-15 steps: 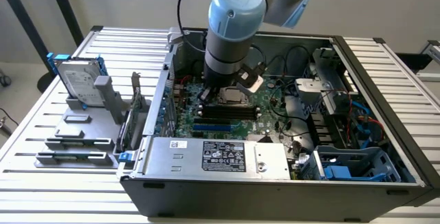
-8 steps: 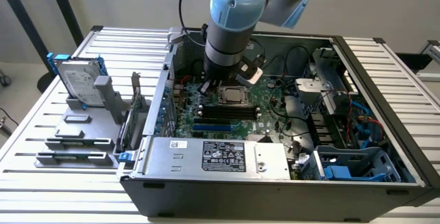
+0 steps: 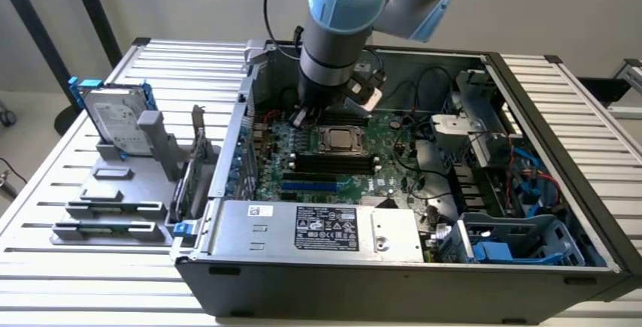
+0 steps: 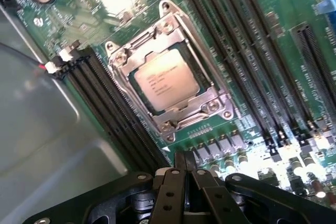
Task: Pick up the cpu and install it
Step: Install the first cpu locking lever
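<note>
The cpu [image 4: 165,81] is a small square chip with a silver-grey top. It lies flat in the metal-framed socket on the green motherboard [image 4: 247,40]; the exterior view shows the cpu [image 3: 341,140] in the middle of the open computer case. My gripper [image 4: 184,157] hovers above the board just beside the socket, its two black fingers pressed together with nothing between them. In the exterior view the gripper [image 3: 304,119] hangs below the blue-grey arm, close to the socket on the exterior view's left.
Long black memory slots [image 4: 113,111] run on both sides of the socket. The case wall [image 3: 243,109] rises close to the gripper. A power supply [image 3: 321,229] fills the case front. A hard drive with blue brackets [image 3: 113,120] stands in a grey fixture outside.
</note>
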You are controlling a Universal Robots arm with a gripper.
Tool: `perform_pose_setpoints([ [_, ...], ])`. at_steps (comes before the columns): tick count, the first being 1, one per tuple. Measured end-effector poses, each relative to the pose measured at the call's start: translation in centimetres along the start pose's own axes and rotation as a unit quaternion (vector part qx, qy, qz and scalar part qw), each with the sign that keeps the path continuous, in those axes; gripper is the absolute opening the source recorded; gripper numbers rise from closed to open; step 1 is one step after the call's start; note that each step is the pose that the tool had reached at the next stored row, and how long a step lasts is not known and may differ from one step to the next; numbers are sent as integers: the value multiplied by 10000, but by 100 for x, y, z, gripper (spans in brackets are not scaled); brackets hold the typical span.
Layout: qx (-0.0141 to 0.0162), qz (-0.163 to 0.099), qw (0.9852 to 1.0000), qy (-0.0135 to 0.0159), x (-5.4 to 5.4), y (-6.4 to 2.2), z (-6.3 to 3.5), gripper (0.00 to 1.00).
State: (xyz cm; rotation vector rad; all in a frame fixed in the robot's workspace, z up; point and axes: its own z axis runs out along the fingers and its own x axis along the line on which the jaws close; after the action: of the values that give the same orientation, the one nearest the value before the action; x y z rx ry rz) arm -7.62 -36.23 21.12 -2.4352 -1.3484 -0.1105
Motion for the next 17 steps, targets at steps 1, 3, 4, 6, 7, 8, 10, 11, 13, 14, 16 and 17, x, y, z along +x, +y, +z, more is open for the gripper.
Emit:
perform_pose_setpoints([
  [1,0,-24,10000,-17,12,-9,4,11],
  [3,-9,-93,9999,-80,24,-24,7,11],
  [4,-16,-127,9999,-116,28,-30,7,11],
  [6,-31,-194,9996,-189,35,-39,6,11],
  [7,-38,-226,9995,-224,39,-43,4,11],
  [8,-44,-259,9993,-257,43,-47,3,11],
  [10,-59,-326,9989,-328,50,-54,-2,11],
  [11,-65,-360,9987,-362,53,-57,-7,11],
  [13,-82,-431,9981,-427,59,-62,-20,11],
  [14,-90,-468,9978,-453,61,-64,-26,11],
  [16,-105,-550,9972,-490,65,-68,-36,11],
  [17,-114,-592,9969,-505,66,-70,-40,11],
])
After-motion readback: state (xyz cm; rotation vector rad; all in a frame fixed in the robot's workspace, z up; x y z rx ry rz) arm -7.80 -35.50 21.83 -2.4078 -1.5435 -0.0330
